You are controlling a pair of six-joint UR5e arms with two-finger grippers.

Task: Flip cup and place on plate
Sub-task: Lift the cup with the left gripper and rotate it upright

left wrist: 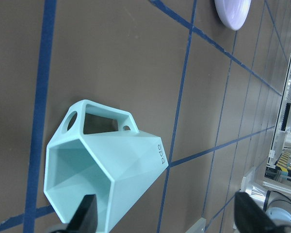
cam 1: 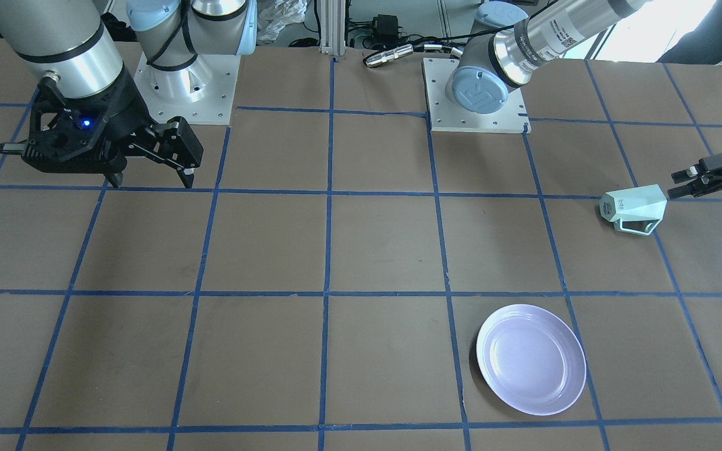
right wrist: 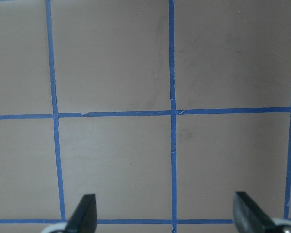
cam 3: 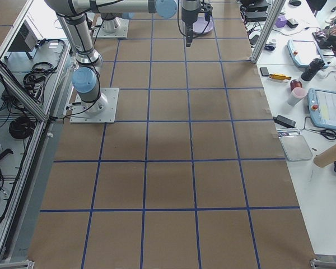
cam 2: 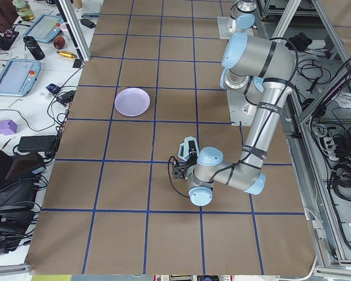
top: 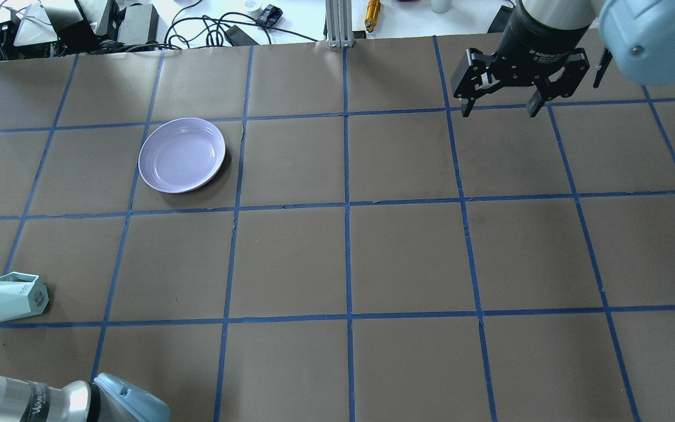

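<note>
Brown paper over the table (top: 408,258), ruled into squares with blue tape (top: 347,246).

Far left: my left gripper (cam 1: 680,181) sits low near the table's edge and reaches in slanting down toward the surface. Fingers spread wide, gripping nothing. From the left wrist camera, one fingertip (left wrist: 87,216) crosses in front of the cup's mouth and the other stands well off to the side over bare paper. I cannot tell whether it touches the rim; in the front-facing view the tips sit just beside it.

Next: the cup (top: 6,298), mint green and faceted, lies on its side on the paper. The open hexagonal mouth faces my left gripper. The base, with small dark lettering, faces the middle of the table. The handle is on the side away from my base, and a tape line runs close along the near side.

Further right and farther out: the plate (top: 182,154), pale lavender and glossy, sits flat, right way up. It is well apart from the cup, with one edge over a tape line.

Far right: my right gripper (top: 498,109) hangs above the table, pointing down. Fingers wide apart, holding nothing. Its wrist camera shows only taped paper between the two tips (right wrist: 85,213)
</note>
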